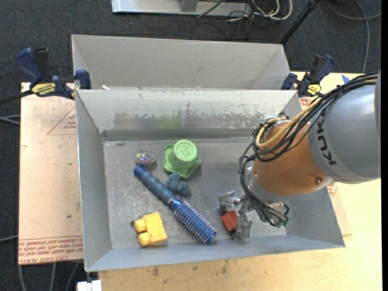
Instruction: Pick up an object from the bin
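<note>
Gripper [236,218] low at a small red thing [229,222], near right of the bin [91,162]

The arm [291,162] comes in from the right and bends down steeply, so the gripper is close to the bin floor, right at the red thing. Whether it is open or closed on it I cannot tell, because the orange wrist and the cables cover much of it. In my judgement this red thing is a sensible choice: it lies alone, well apart from the other things, so nothing stands in the way. The blue brush [176,208] lies slanted across the middle. The green cup [182,156] is behind it toward the far wall, and the yellow block [150,229] sits near left. All three are clear of the gripper
</note>
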Controlling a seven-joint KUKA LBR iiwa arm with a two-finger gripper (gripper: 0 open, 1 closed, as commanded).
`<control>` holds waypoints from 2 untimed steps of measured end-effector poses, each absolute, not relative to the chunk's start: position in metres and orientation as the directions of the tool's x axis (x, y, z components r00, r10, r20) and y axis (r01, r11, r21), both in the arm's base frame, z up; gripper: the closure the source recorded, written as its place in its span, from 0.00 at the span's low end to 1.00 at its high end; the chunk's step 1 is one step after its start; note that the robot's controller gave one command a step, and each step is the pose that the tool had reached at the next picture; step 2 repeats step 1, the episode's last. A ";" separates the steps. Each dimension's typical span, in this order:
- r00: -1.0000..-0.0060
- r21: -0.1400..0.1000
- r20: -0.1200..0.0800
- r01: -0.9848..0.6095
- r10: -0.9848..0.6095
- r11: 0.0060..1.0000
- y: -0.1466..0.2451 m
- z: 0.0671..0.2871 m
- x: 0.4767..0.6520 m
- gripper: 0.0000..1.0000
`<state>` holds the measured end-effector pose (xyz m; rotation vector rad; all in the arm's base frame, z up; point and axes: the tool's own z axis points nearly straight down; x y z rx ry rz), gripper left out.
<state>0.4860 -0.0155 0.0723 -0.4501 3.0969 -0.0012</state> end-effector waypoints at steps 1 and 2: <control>-0.952 -0.004 -0.010 -0.306 -0.306 0.952 -0.035 0.213 0.499 1.00; -0.952 -0.004 -0.010 -0.306 -0.306 0.952 -0.035 0.213 0.499 1.00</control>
